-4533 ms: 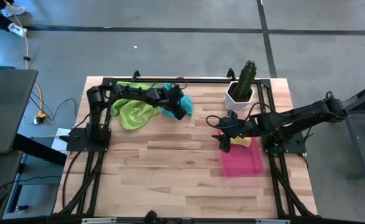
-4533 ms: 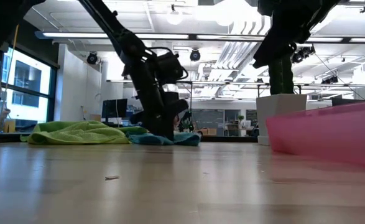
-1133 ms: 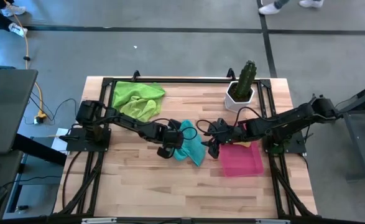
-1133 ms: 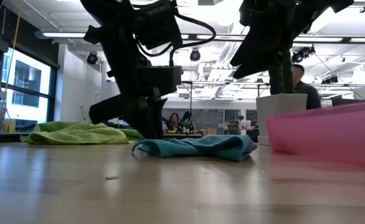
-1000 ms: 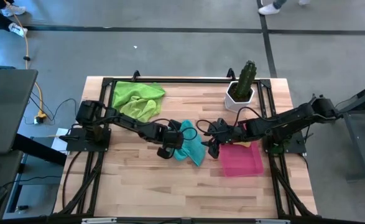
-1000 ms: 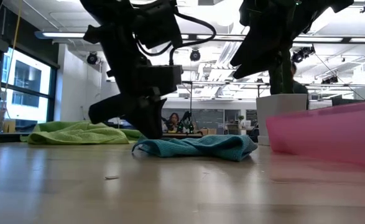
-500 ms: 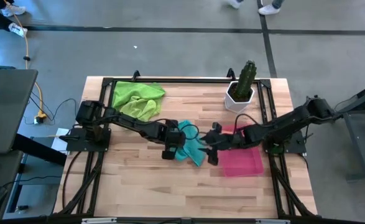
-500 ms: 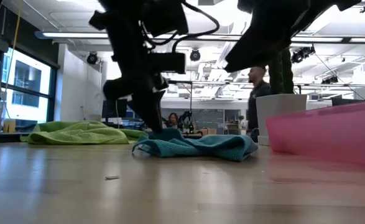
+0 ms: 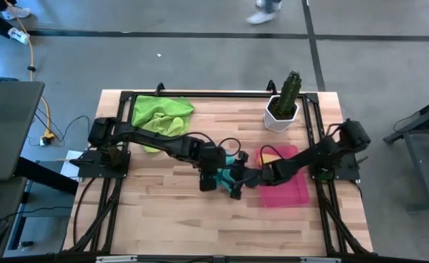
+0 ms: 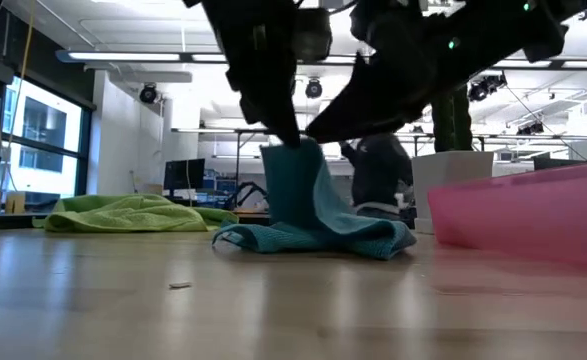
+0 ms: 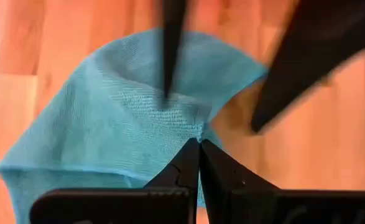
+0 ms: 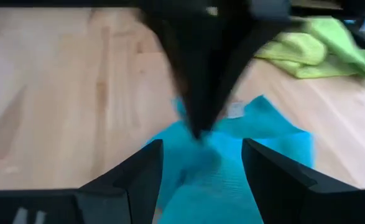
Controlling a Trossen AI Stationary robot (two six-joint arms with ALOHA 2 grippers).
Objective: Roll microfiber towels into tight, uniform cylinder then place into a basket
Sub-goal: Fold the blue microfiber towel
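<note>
My left gripper [image 9: 220, 175] is shut on the teal microfiber towel [image 10: 318, 225] at mid table and holds part of it up in a peak. The towel's lower folds lie on the wood. My right gripper [image 12: 202, 147] is open and reaches in low from the right, its fingers on either side of the raised cloth [image 12: 232, 180]. The pink basket [image 9: 298, 193] stands to the right of the towel, with something yellow [image 9: 270, 156] at its far end. A lime green towel lies heaped at the far left. My left gripper pinches a small gather of the teal towel [image 11: 191, 127] between its two fingertips, coming from above and slanting down. The cloth hangs below the pinch in a cone [image 10: 291, 170], its lower edge [image 10: 273, 238] on the table. My right gripper: whether its fingers [image 11: 168, 56] touch the towel, I cannot tell.
A white pot with a green cactus [image 9: 282, 102] stands at the far right, behind the basket. A black frame [image 9: 199, 95] runs along the table's edges. Bare wood lies toward the near edge [image 9: 199, 219].
My left gripper has taken hold of the teal towel and risen, rolling its wrist; the cloth's middle is drawn up into a peak while its edges stay on the table. My right gripper has come down and toward the table's left, up to the towel, still open.
</note>
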